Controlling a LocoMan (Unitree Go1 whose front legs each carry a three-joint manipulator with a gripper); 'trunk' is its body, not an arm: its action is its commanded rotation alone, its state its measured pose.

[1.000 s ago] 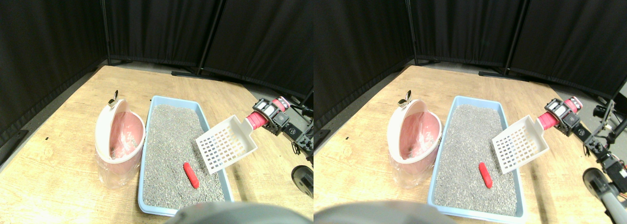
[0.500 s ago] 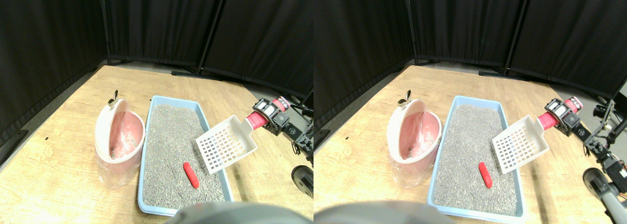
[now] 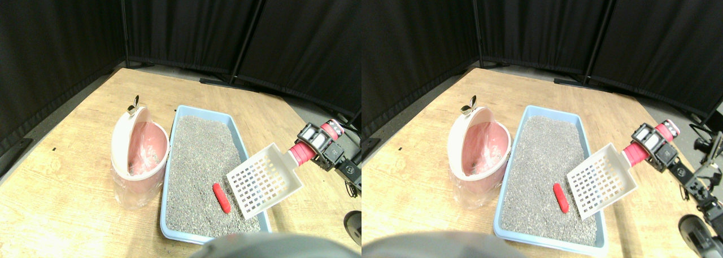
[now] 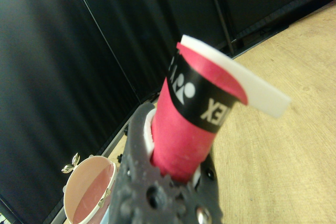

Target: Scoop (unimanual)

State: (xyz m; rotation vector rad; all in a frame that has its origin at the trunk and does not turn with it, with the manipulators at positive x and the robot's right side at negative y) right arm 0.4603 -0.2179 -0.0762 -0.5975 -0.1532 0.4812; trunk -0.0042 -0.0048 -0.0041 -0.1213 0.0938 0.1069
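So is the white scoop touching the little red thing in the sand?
Apart. In the stereo pair view, grey litter shows between the white scoop and the red piece in the blue tray.

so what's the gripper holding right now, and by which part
The right gripper holds the white scoop by its red wrapped handle.

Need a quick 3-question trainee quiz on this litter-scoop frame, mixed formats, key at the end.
1. True or false: the red object lies on the litter inside the blue litter tray.
2. Multiple choice: the pink bin stands (A) left of the tray, (B) right of it, (C) inside it.
3. Fill in: the right gripper holds the slotted white scoop by its ____ wrapped handle.

Key: 1 true; 2 A; 3 red.
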